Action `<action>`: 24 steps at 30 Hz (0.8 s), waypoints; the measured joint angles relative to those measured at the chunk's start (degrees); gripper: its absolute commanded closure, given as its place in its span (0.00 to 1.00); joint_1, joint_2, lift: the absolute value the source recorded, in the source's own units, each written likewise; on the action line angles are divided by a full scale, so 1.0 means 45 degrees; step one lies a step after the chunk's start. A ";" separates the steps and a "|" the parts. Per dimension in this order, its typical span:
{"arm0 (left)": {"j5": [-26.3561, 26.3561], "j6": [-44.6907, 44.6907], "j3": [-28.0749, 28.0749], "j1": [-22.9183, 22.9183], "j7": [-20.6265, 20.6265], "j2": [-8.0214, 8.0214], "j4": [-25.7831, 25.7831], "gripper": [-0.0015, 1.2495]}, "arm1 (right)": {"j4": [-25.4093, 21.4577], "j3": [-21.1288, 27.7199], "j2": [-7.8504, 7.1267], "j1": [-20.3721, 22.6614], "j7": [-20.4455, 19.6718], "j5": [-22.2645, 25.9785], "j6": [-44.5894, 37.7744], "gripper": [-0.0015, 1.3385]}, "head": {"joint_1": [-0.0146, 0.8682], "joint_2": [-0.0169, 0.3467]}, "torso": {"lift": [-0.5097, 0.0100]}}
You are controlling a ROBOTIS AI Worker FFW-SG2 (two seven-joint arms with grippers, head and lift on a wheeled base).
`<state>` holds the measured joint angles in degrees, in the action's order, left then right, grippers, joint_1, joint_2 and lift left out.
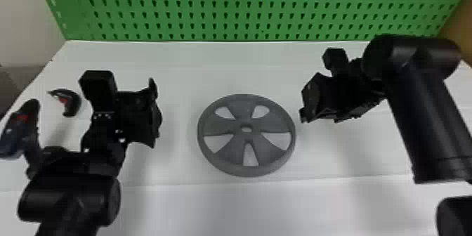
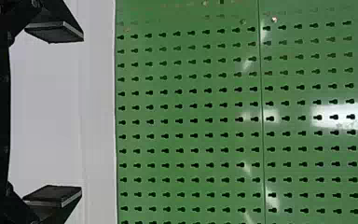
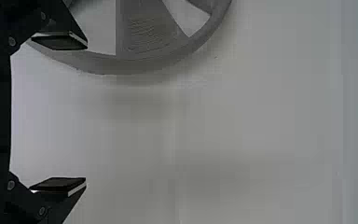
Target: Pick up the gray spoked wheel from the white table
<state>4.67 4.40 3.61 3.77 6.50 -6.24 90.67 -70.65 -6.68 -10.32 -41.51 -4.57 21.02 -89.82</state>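
The gray spoked wheel [image 1: 246, 109] lies flat on the white bench [image 1: 224, 209] before a green pegboard [image 1: 224, 7], between the left claw [image 1: 156, 112] and right claw [image 1: 303, 110]. The wrist views, unlike the head view, plainly show both claws spread wide.

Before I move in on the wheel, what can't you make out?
- Wheel, right wrist view: partly cut off by the picture's edge.
- Its underside, head view: hidden beneath its upper face.
- Blue-black tool, head view: lower end lost against the black left arm.
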 measured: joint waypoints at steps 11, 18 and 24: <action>-0.0003 0.0000 0.0083 0.0041 0.0000 0.0000 -0.0065 0.10 | 0.0902 -0.0846 -0.0449 -0.0494 0.0002 0.0562 0.0000 0.19 | 0.88 0.05 | 0.80; -0.0003 0.0000 0.0106 0.0042 0.0000 0.0000 -0.0088 0.10 | 0.1094 -0.1168 -0.0659 -0.0616 0.0002 0.0853 0.0000 0.19 | 0.88 0.05 | 0.80; -0.0003 0.0000 0.0117 0.0066 0.0000 0.0000 -0.0090 0.10 | 0.1148 -0.1231 -0.0684 -0.0657 0.0003 0.0942 0.0000 0.19 | 0.88 0.05 | 0.80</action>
<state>4.65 4.39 4.14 4.07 6.50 -6.24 90.26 -65.48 -12.22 -13.40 -44.47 -4.55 25.26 -89.82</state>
